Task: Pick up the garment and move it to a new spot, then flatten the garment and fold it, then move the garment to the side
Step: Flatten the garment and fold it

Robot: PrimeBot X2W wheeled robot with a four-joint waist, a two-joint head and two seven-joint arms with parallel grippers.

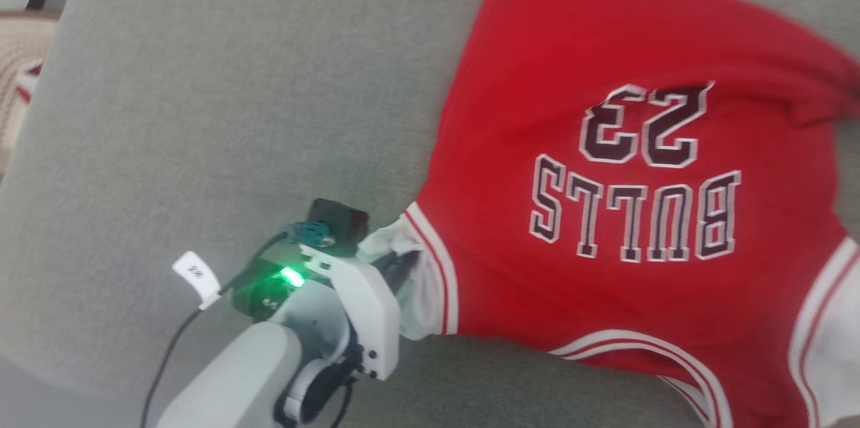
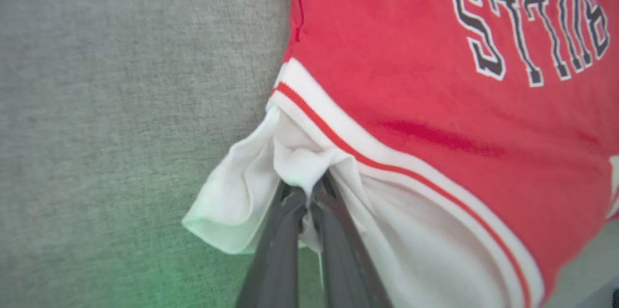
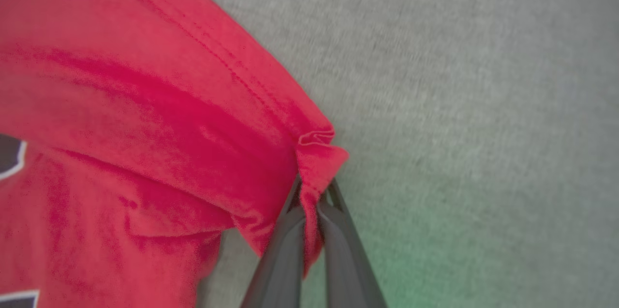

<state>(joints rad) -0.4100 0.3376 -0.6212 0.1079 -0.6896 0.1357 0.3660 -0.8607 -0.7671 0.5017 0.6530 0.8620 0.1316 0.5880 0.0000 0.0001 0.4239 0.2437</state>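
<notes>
the garment (image 1: pixel 605 31) lay print-up on the grey fabric surface (image 1: pixel 201 78), stretched rightward from the left tool (image 2: pixel 309 192), pressed together on its white sleeve (image 2: pixel 290 153), to the right tool (image 3: pixel 312 197), pinching a red hem corner (image 3: pixel 319 153), so neither arm had to reach.
</notes>
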